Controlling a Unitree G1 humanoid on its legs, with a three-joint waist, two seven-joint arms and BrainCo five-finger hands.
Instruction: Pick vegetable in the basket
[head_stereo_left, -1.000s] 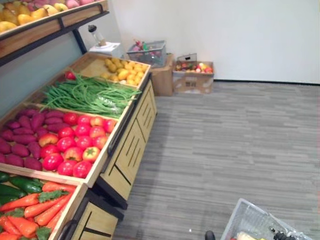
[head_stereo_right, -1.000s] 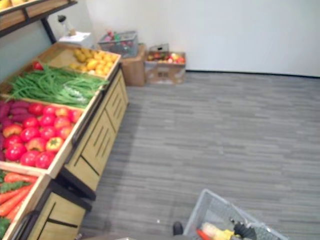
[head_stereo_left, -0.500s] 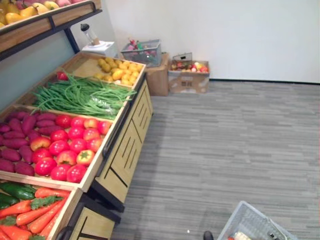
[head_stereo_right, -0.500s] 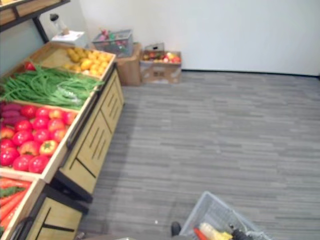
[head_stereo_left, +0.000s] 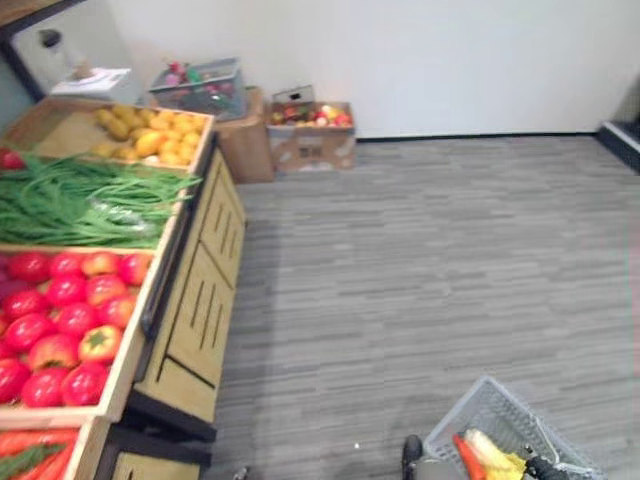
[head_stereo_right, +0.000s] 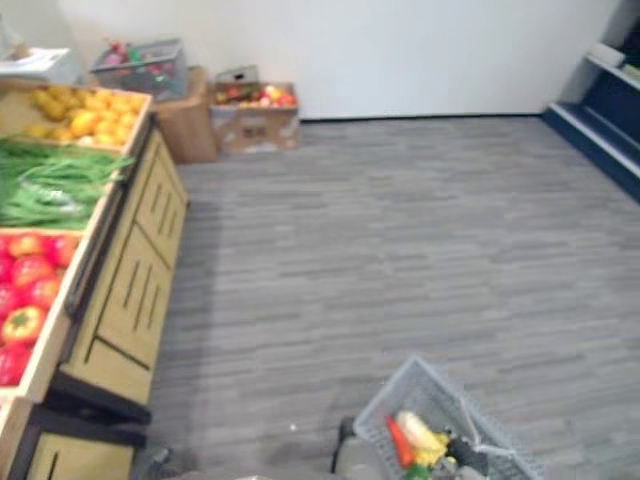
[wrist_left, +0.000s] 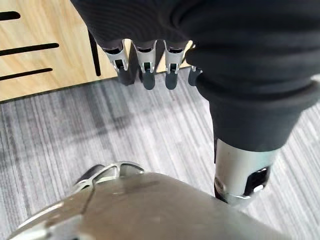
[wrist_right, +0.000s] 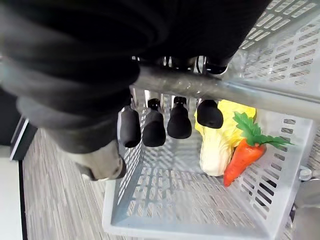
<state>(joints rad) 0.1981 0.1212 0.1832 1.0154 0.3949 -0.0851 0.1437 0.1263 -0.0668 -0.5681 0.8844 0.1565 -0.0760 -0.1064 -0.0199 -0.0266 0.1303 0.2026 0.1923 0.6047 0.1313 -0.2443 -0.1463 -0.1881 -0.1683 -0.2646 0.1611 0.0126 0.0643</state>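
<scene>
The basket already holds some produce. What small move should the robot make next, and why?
Probably raise the left hand toward the tomatoes in the wooden stand. That hand hangs open and empty beside the stand's front, while the right hand is curled round the handle of the basket, which holds a carrot and a cabbage with room left.

I see a grey plastic mesh basket (head_stereo_right: 390, 402) holding an orange carrot (head_stereo_right: 399, 441) and a pale yellow cabbage (head_stereo_right: 421, 432). A wooden stand (head_stereo_right: 130, 290) on the left carries red tomatoes (head_stereo_right: 27, 270) and green beans (head_stereo_right: 50, 185).
</scene>
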